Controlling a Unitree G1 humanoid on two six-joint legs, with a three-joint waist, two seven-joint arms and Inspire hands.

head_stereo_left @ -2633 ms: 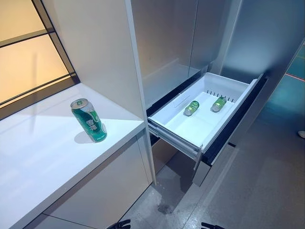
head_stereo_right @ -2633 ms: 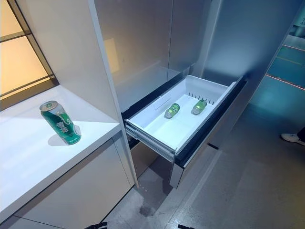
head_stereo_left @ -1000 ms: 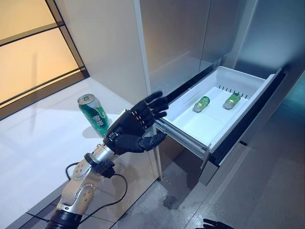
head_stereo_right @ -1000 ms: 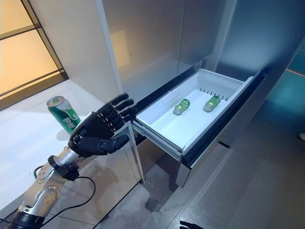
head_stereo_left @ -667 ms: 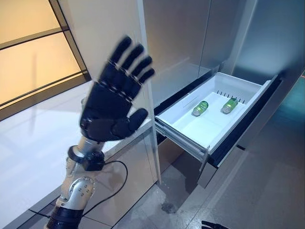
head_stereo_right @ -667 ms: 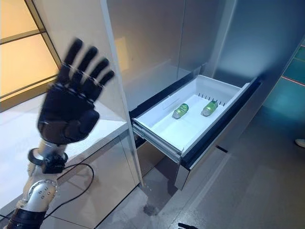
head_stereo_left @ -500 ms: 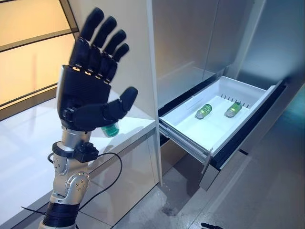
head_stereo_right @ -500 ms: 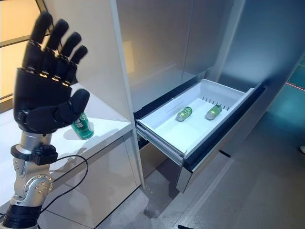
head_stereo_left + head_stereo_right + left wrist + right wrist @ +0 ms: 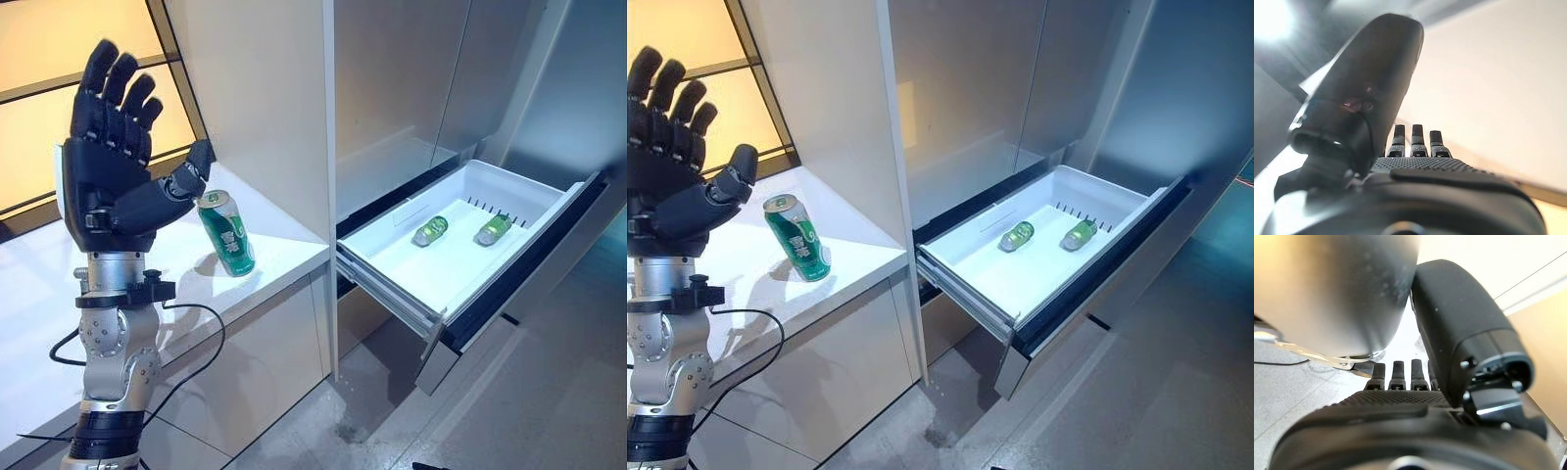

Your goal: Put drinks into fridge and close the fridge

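Note:
A green can [image 9: 227,233] stands upright on the white counter [image 9: 39,323], near its right end. My left hand [image 9: 103,186] is raised upright just left of the can and apart from it, with fingers straight, thumb out and nothing in it. It also shows in the left wrist view [image 9: 1415,166]. The fridge's white drawer [image 9: 387,284] is pulled out at the right. Two green drinks [image 9: 430,231] [image 9: 493,229] lie on their sides at its far end. My right hand [image 9: 1400,401] shows in the right wrist view with straight fingers and holds nothing.
A tall white cabinet panel [image 9: 265,98] rises between the counter and the fridge. The grey fridge doors [image 9: 411,78] above the drawer are shut. A lit window [image 9: 39,59] lies behind the counter. Grey floor [image 9: 549,392] spreads in front of the drawer.
My left arm came up into view, swept in front of the can, and now stands raised to its left. The camera has shifted, so the whole scene sits further right.

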